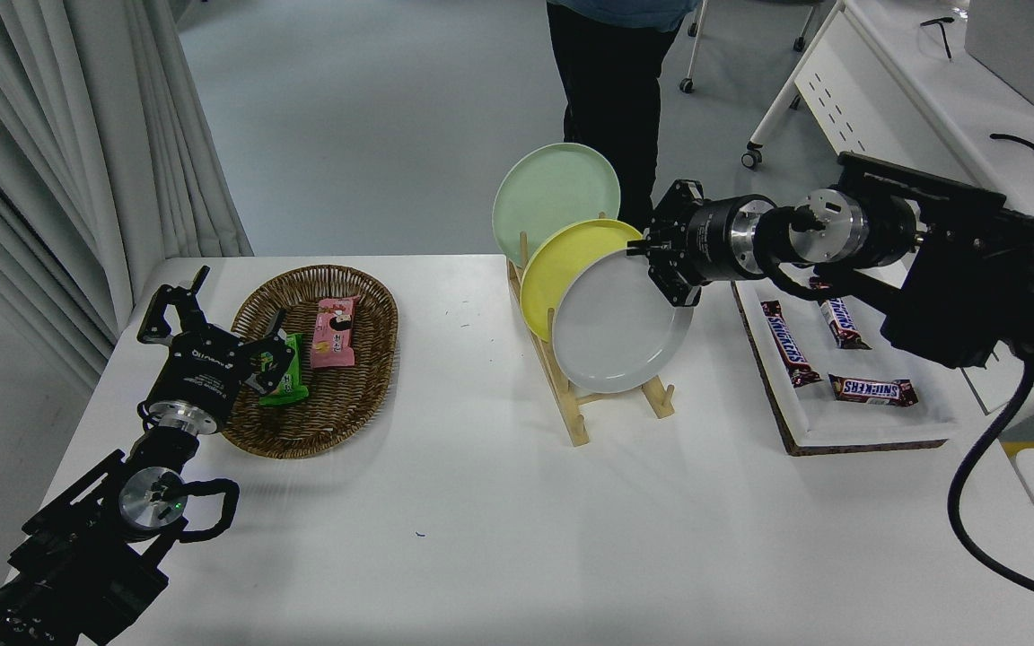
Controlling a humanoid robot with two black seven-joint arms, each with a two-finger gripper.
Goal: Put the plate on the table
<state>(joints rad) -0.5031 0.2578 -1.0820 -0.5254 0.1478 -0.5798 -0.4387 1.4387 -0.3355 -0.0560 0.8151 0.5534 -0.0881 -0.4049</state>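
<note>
Grey plate (620,327) being lifted from rack (571,404) | right fingers (661,260) pinching rim

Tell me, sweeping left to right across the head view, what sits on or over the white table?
Left hand → wicker basket with its snack packets → wooden rack holding green and yellow plates → grey plate, held by the right hand → tray of chocolate bars.

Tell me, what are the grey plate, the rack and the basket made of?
The grey plate: smooth, matte, probably ceramic or melamine. The rack: pale unfinished wood with dowel pegs. The basket: brown woven wicker, its weave plainly visible.
</note>
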